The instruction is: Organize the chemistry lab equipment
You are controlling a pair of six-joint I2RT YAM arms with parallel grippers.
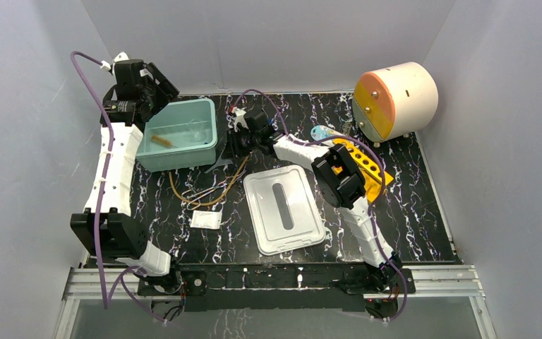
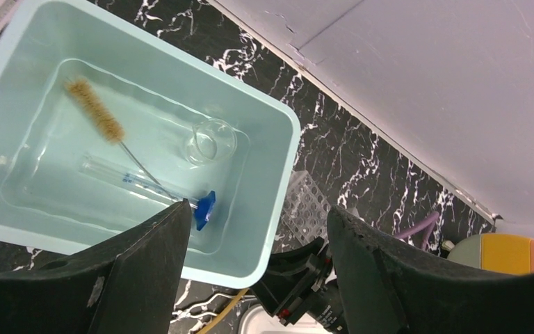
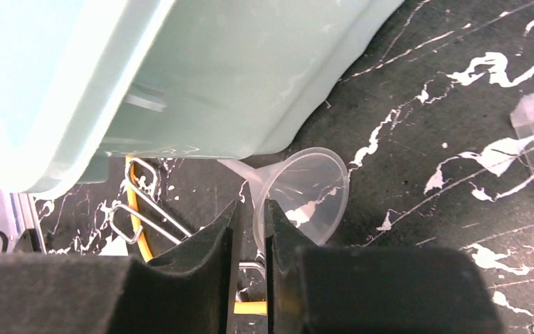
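My right gripper (image 3: 252, 205) is low beside the teal bin (image 3: 236, 76), its jaws drawn close together on the rim of the clear funnel (image 3: 306, 191), which lies on its side on the black marbled table. My left gripper (image 2: 257, 216) hangs open and empty above the bin's (image 2: 288, 149) back left corner. Inside the bin lie a tan bristle brush (image 2: 96, 110), a small clear beaker (image 2: 211, 141) and a blue-capped clear tube (image 2: 146, 184). Tan tubing (image 1: 205, 198) and thin wire rods lie in front of the bin, with a small white packet (image 1: 205, 219) nearer the arms.
A white lid (image 1: 284, 209) lies mid-table. Under the right arm sits the yellow tube rack (image 1: 367, 166), with another blue-capped tube (image 1: 322, 133) behind it. A clear rack (image 2: 306, 209) lies beside the bin. The cream drum (image 1: 395, 99) stands at the back right.
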